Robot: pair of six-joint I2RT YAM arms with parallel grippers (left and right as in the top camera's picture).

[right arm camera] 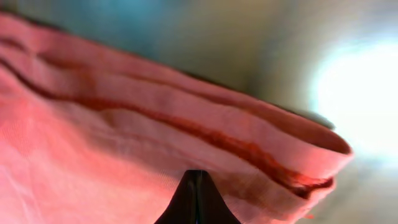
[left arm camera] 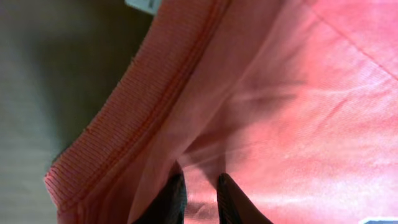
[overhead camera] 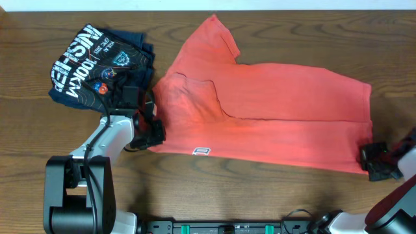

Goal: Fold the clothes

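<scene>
Lying half-folded across the brown wooden table (overhead camera: 260,195), the orange-red short-sleeved cotton T-shirt (overhead camera: 273,110) fills the centre. At nine o'clock the left gripper (overhead camera: 155,132) pinches its collar edge. At four o'clock the right gripper (overhead camera: 375,162), jaws together, clamps its hem corner. A dark navy folded shirt (overhead camera: 91,65) lies at ten o'clock.

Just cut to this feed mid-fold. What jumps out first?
The orange-red T-shirt sprawls across the middle of the overhead view, one sleeve pointing up. The left gripper pinches its collar end and the right gripper its hem corner at the far right. A folded navy shirt sits at top left.
</scene>
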